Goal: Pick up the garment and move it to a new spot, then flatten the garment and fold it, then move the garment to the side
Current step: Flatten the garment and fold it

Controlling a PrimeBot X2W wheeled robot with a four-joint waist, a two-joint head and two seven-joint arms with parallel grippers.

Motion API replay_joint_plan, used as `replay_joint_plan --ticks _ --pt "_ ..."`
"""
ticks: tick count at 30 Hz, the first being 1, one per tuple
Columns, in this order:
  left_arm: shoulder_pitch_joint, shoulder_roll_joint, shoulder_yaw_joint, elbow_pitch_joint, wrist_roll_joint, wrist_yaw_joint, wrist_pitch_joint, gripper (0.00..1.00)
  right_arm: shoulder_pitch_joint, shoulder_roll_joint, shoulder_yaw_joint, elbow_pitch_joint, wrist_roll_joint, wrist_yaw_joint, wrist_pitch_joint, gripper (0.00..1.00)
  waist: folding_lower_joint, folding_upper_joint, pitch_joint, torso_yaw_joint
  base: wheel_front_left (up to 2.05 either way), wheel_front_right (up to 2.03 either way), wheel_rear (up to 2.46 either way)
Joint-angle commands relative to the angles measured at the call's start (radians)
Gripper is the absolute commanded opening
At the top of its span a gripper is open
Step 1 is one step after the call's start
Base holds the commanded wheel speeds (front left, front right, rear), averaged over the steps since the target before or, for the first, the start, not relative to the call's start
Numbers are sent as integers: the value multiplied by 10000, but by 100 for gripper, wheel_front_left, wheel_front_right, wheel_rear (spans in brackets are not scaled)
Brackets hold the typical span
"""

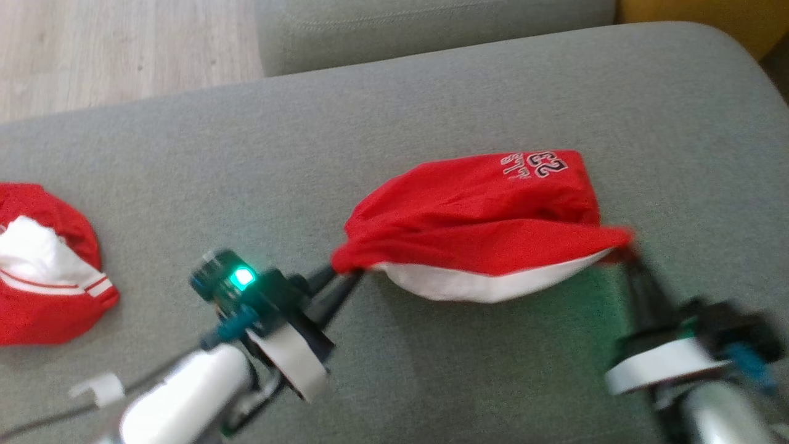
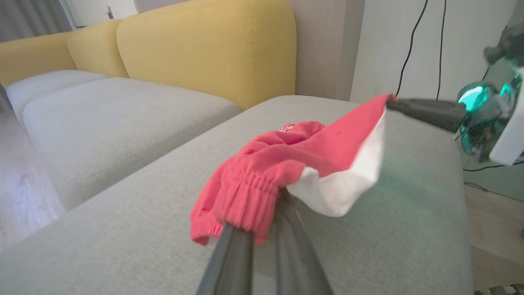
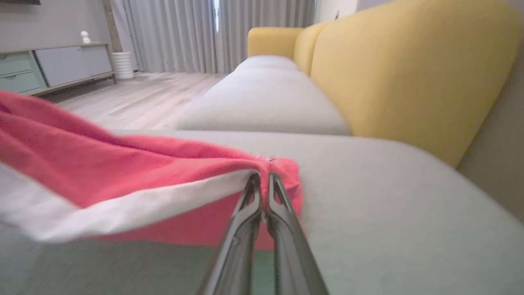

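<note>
Garment [image 1: 481,216], red with a white lining and a number patch, is being held stretched between both grippers just above the grey cushion [image 1: 431,92], right of the middle in the head view. The cushion is being shown as the widest surface, with a second grey seat [image 2: 102,119] beyond it and yellow backrests [image 2: 204,49] behind that. A pale wood floor [image 1: 123,49] is being shown past the cushion's far left corner.

The garment's near edge is being lifted clear, so that its white underside is being let sag toward the cushion between the two grips. Its far part, with the patch, appears to be lying on the cushion. A second red and white cloth [image 1: 43,265] is being shown on the cushion at the left edge, well apart from the garment.

The garment's left end is being gripped by the left gripper [image 1: 348,277]. Its fingers [image 2: 229,262] are being held narrow, and the ribbed red waistband is being pinched, bunched, at their tips. The right end is being gripped by the right gripper [image 1: 622,253]. Its fingers [image 3: 245,221] are being pressed almost together on the red hem, just where the white lining meets it. A green light [image 1: 243,277] is being shown lit on the left wrist.
</note>
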Motion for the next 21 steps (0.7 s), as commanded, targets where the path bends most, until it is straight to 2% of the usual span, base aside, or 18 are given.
replay_joint_plan --ticks 1,2,8,11,16,21 --pt "-834 508 607 -436 96 -70 110 0 -266 -481 -172 -871 -144 39 -65 0 0 0 -121 -99 0 0 0" --pt "-834 508 607 -436 96 -70 110 0 -266 -481 -172 -871 -144 39 -65 0 0 0 -121 -99 0 0 0" --pt "-2120 1509 899 -973 -330 -373 957 0 -1479 -1958 -1069 -2534 -208 39 184 0 0 0 -8 -199 0 0 0" --pt "-3239 1667 713 -1033 -837 -469 1586 0 -2543 -2631 -1030 -2852 12 39 600 0 0 0 363 -97 0 0 0" --pt "-6004 1367 -381 -443 -1766 -490 2072 0 -5038 -3421 -351 -1884 902 39 854 0 0 0 1353 138 0 0 0" --pt "-8649 646 -766 1692 -1832 -492 1066 0 -7851 -3726 327 -97 1108 39 386 0 0 0 2160 299 0 0 0"
